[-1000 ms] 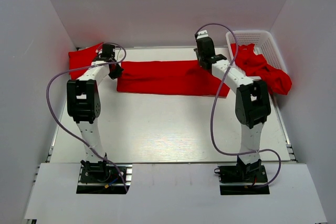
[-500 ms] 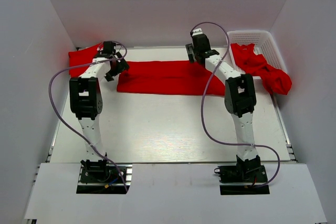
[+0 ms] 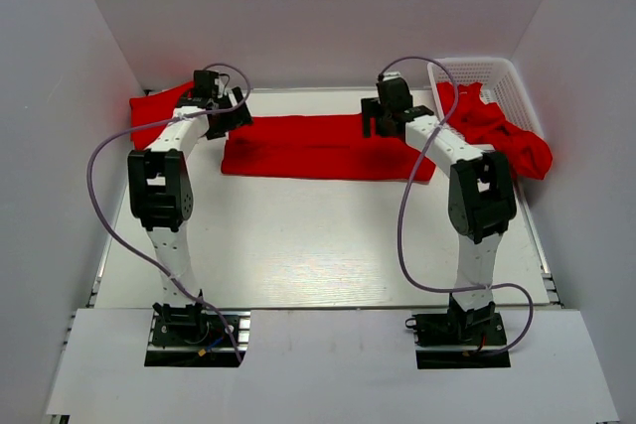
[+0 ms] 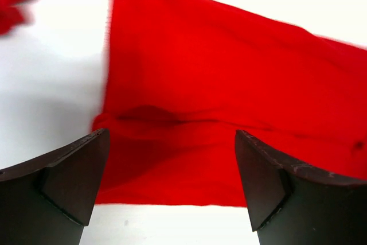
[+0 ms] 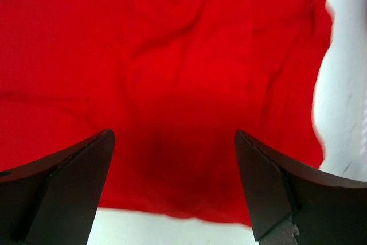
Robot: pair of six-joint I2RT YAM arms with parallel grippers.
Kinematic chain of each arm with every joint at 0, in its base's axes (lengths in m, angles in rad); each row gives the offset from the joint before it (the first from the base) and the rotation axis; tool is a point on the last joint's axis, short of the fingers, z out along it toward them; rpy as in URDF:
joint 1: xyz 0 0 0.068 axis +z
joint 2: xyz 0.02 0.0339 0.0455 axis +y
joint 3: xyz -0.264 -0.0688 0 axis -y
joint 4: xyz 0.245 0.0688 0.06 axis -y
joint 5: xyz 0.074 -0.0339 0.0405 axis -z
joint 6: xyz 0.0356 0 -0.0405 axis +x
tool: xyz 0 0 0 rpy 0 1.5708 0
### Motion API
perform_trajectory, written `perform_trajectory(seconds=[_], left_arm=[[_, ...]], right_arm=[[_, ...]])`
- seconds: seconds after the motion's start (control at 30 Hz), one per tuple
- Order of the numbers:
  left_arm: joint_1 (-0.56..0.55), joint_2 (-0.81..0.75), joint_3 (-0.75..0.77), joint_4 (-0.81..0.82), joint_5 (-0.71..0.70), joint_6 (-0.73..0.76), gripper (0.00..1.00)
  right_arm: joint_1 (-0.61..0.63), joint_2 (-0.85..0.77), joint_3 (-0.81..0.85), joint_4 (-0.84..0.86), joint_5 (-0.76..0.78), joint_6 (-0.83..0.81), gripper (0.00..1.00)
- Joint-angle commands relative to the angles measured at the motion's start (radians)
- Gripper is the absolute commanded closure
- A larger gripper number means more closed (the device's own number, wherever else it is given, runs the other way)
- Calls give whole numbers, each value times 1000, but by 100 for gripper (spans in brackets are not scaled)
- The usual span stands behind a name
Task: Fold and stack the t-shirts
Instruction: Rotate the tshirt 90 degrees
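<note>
Three lots of red cloth on the white table (image 3: 318, 240). One plain red short-sleeved t-shirt (image 3: 318, 151), folded into a long flat strip, lies along the far edge, roughly centred between the left and right edges.

Left gripper (image 3: 231, 116) is over the strip's left end, jaws spread wide with nothing between them. Its wrist view shows both dark fingers (image 4: 69, 179) apart above the cloth's end, with bare table just to the side.

Right gripper (image 3: 383, 126) is over the strip's right part, jaws likewise spread and empty. Its fingers (image 5: 63, 185) straddle wrinkled cloth. Neither gripper's tips touch the fabric.

Flat folded red cloth (image 3: 154, 106) sits in the far-left corner, near the left gripper; how many shirts it holds isn't clear.

White plastic lattice basket (image 3: 477, 69) stands at the far-right corner, with crumpled red shirts (image 3: 502, 136) spilling over its near rim toward the right edge.
</note>
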Motion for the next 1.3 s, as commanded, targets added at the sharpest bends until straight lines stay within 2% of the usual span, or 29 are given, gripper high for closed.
perform_trajectory(seconds=[0.0,0.2,0.37,0.47,0.53,0.6,0.67,0.73,0.77,0.83,0.87,0.9,0.97,1.03,1.13,1.27], left_arm=[[-27,42,33,66,163,84,0],[-54,179,115,16,142,96,0],[-55,167,-3,-12,118,82,0],[-64,58,-193,-36,50,18,0],[-73,-60,-369,-70,67,-14,0],[-100,-141,-549,-84,139,-60,0],[-158,-261,-743,-84,250,-105,0],[-205,-332,-851,-114,350,-132,0],[-231,-400,-943,-127,378,-142,0],[-297,-465,-1008,-160,420,-156,0],[-317,-493,-1048,-173,436,-156,0],[-352,-529,-1060,-173,464,-156,0],[-390,-530,-1060,-120,611,-146,0],[-468,-486,-1034,-84,691,-146,0],[-563,-418,-956,-84,711,-116,0],[-639,-337,-827,-114,739,-58,0]], right_arm=[[-13,-38,-55,-36,-25,120,10],[-50,34,-59,-78,-43,197,10],[-85,106,-28,-78,-118,213,10],[-102,161,18,-83,-184,208,10],[-105,227,82,-96,-218,200,10],[-105,268,133,-116,-265,193,10],[-101,403,248,-121,-394,199,10],[-90,443,366,-121,-448,216,10],[-79,459,383,-80,-507,237,10],[-58,511,412,-25,-572,266,10],[-38,534,446,59,-585,281,10],[-21,548,461,78,-592,289,10],[13,597,521,150,-620,297,10],[39,615,532,205,-621,330,10],[53,638,543,239,-648,364,10],[56,632,544,236,-605,340,10]])
